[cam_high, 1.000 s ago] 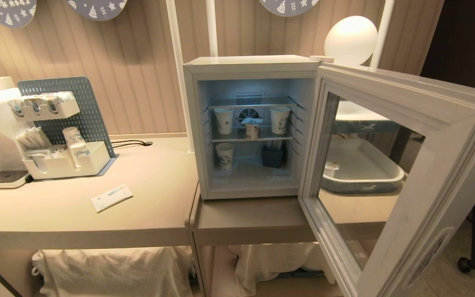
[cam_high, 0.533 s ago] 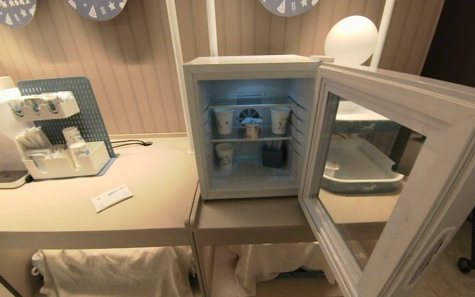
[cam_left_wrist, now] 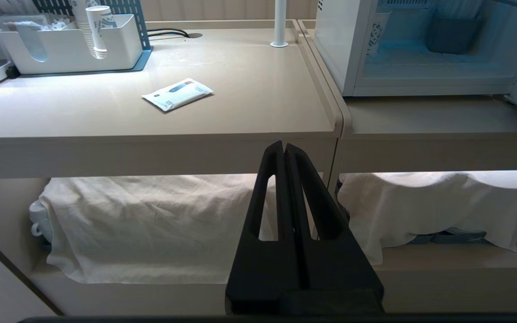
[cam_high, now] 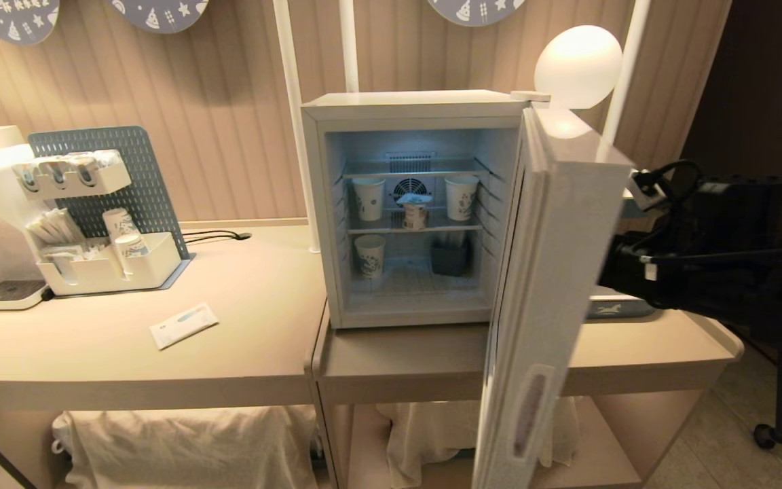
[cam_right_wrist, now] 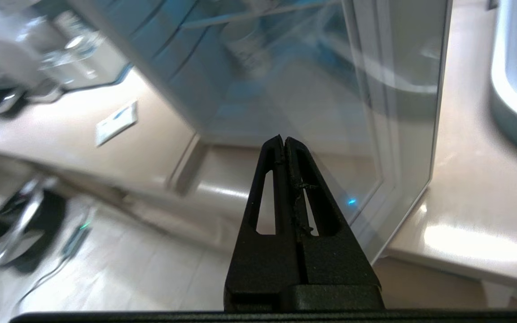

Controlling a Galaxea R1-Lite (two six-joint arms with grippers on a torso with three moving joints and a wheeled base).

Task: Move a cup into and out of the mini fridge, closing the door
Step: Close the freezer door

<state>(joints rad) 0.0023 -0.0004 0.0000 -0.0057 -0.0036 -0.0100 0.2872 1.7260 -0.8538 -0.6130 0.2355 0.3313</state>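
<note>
Claw (cam_right_wrist: 283, 140), right, pinched together behind glass-paned door (cam_high: 554, 272).

Warm dim room light; globe lamp (cam_high: 578, 66) glowed at upper right, glare patch on door (cam_high: 554, 272) top. Mini fridge (cam_high: 411, 204) interior lit cold blue. Right wrist view motion-blurred, worst toward edges; bright glare on countertop (cam_right_wrist: 474, 242). Head view corners bowed
</note>
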